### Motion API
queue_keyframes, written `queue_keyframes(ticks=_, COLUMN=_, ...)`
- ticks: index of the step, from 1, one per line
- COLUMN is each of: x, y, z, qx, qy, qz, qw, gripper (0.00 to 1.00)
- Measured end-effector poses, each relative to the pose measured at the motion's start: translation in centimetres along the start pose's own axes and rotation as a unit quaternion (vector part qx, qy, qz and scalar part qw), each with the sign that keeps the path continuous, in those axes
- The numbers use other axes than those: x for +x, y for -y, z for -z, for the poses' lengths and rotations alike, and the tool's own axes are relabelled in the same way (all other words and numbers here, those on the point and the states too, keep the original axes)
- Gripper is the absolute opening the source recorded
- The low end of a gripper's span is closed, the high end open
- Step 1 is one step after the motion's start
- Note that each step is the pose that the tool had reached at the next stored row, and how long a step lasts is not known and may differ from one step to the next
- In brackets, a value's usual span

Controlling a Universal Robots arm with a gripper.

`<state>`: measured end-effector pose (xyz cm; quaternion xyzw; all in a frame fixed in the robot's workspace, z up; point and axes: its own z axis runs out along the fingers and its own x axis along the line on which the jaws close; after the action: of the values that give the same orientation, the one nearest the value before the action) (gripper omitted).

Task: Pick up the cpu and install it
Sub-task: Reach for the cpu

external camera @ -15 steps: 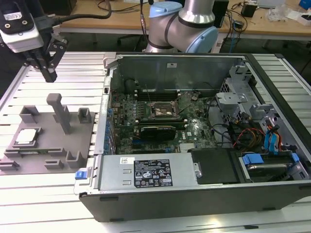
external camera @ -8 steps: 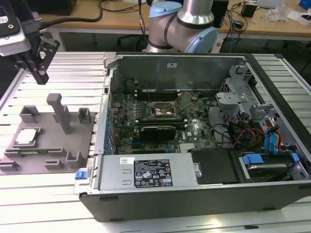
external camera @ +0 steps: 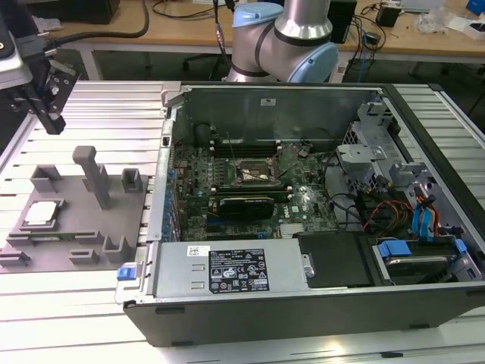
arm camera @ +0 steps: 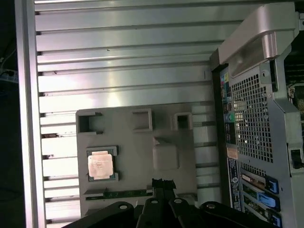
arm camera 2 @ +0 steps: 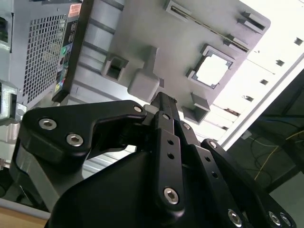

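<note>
The cpu (external camera: pixel 42 214) is seen lying flat, silvery top up, in a square pocket of the grey tray (external camera: pixel 114 220) at the exterior view's left. In the first wrist view the cpu (arm camera: pixel 100 165) is framed by the pocket's low walls, w/ the rest of the tray (arm camera: pixel 142 142) spread beside it. The tray is set on the slatted metal table (external camera: pixel 91 106), just beside the open pc case (external camera: pixel 303 318). 1 tall post (external camera: pixel 95 174) is seen standing upright on the tray, w/ several small blocks around it. The gripper (external camera: pixel 53 121) is held in the air over the table, past the tray's far edge in the exterior view, well apart from the cpu & touching nothing. The jaws are closed w/ nothing between them: in the second wrist view the 2 black fingers (arm camera 2: pixel 166 142) are pressed together into 1 narrow bar, and the cpu (arm camera 2: pixel 213 70) is seen beyond the tips, off to 1 side. Inside the case the motherboard (external camera: pixel 303 201) is laid flat, w/ the square metal-framed socket (external camera: pixel 254 171) near its middle. A long dark card (external camera: pixel 242 205) is mounted just in front of the socket. A silver power supply (external camera: pixel 227 269) is fitted along the case's near side, & a blue drive bracket (external camera: pixel 394 249) is seen at the exterior view's right. The arm's base (external camera: pixel 284 34) is seen behind the case.
</note>
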<state>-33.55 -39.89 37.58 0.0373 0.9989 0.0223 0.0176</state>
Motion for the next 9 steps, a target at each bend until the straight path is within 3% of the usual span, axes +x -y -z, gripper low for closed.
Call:
queue_keyframes(ticks=5, x=1.03, y=0.09, z=-0.37, qx=0.0, qy=0.0, qz=0.0, qw=1.0, gripper=0.11)
queue_keyframes(ticks=7, x=1.83, y=0.17, z=-0.91, qx=-0.0001, qy=0.0001, qz=0.0, qw=1.0, gripper=0.11)
queue_keyframes(ticks=9, x=2.21, y=0.21, z=-1.25, qx=0.0, qy=0.0, qz=0.0, qw=1.0, gripper=0.11)
